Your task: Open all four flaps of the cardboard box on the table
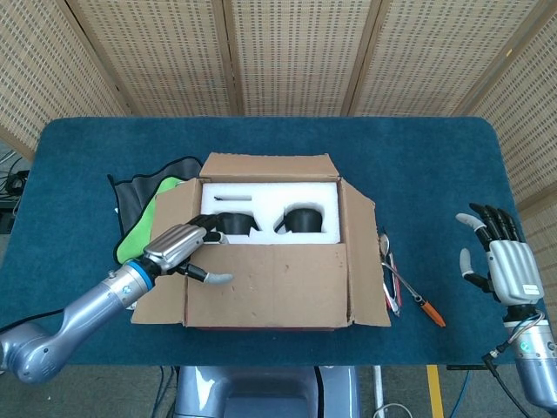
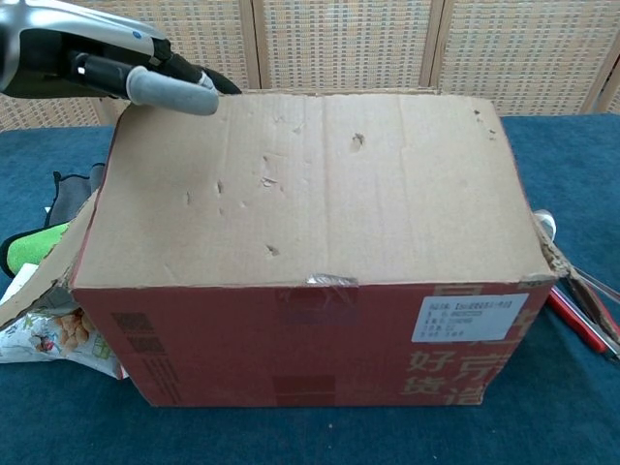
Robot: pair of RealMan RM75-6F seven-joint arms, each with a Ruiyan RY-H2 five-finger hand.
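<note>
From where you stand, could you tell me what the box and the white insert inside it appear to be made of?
The box looks like plain brown cardboard, matt, with dents and scuffs on its flap; the chest view shows a red printed front. The white insert looks like moulded foam, probably polystyrene: thick, matt, with shaped pockets holding dark objects. The left hand holds the near flap.

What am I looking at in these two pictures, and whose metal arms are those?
It is a two-armed robot at a blue table. One picture looks down from its head, the other looks out from its chest. On the table stands a brown cardboard box with white foam inside. The left hand grips the near flap at its left corner, fingers around its edge. The right hand hangs open, holding nothing. Green and black cloth lies left of the box, red-handled tools right.
</note>
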